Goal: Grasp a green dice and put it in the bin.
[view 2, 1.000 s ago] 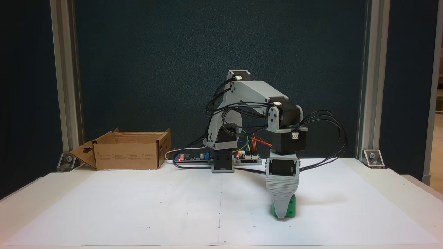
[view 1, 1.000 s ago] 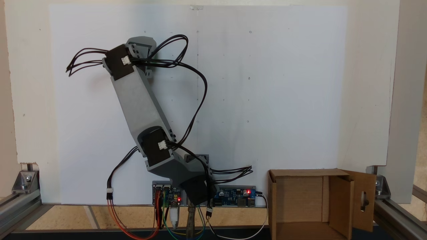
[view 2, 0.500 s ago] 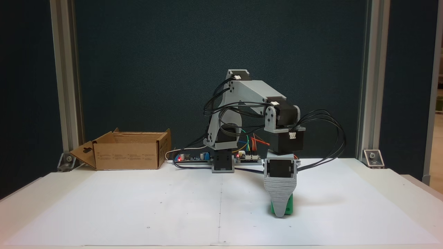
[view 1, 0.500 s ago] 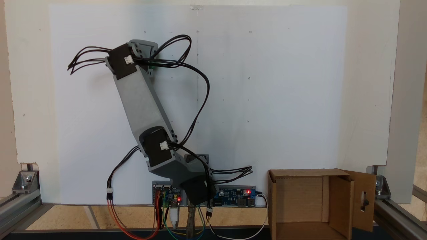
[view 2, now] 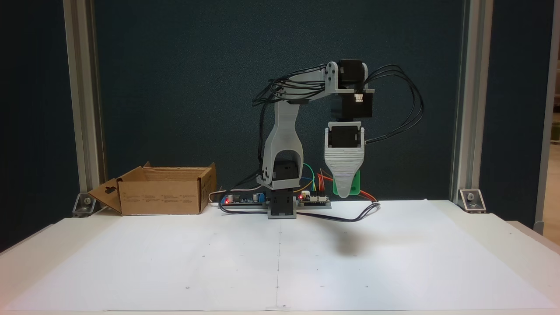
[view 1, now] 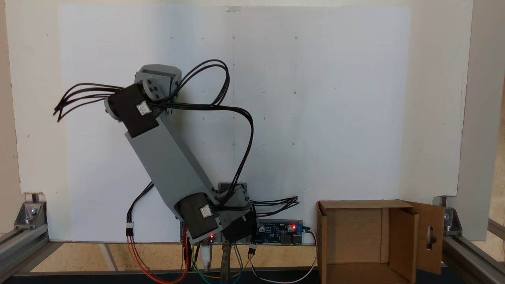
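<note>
green item: one green dice [view 2: 352, 183], bright plastic, hanging in the air well above the white paper sheet [view 2: 218, 258], with its shadow on the sheet below.
grey item: one gripper [view 2: 345, 192], pointing down, jaws pinching the green dice between them, the near ribbed jaw covering most of the cube.
cardboard item: one bin [view 2: 162, 194], brown, open on top, at the left rear of the table in the front-facing fixed view; at the bottom right [view 1: 355, 240] in the fixed view from above; one flap with a keyhole cutout.
bin contents: nothing seen inside.
done: grasp and lift, judging by the dice clear of the sheet.
left: carry across to the bin, well apart from the gripper, then release over the opening.
count: dice one; bin one; arm one.
</note>
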### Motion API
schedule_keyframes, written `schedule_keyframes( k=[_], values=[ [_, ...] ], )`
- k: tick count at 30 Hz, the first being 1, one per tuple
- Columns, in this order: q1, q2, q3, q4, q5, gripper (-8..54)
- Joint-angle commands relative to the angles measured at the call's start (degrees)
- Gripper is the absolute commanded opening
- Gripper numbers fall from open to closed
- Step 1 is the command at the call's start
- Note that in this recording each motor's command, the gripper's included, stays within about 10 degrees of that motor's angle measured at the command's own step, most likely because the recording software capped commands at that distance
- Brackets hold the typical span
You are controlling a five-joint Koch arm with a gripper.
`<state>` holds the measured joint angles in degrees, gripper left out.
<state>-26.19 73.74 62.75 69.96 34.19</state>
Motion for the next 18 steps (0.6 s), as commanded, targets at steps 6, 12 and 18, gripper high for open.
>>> schedule_keyframes(
  k=[6, 12, 18],
  values=[
    [1.8, 3.9, -4.0, 2.0, 2.6, 11.4],
    [19.3, 14.2, -4.0, -4.8, -3.3, 11.4],
    [38.8, 19.7, -4.0, -6.1, -15.7, 11.4]
  ],
)
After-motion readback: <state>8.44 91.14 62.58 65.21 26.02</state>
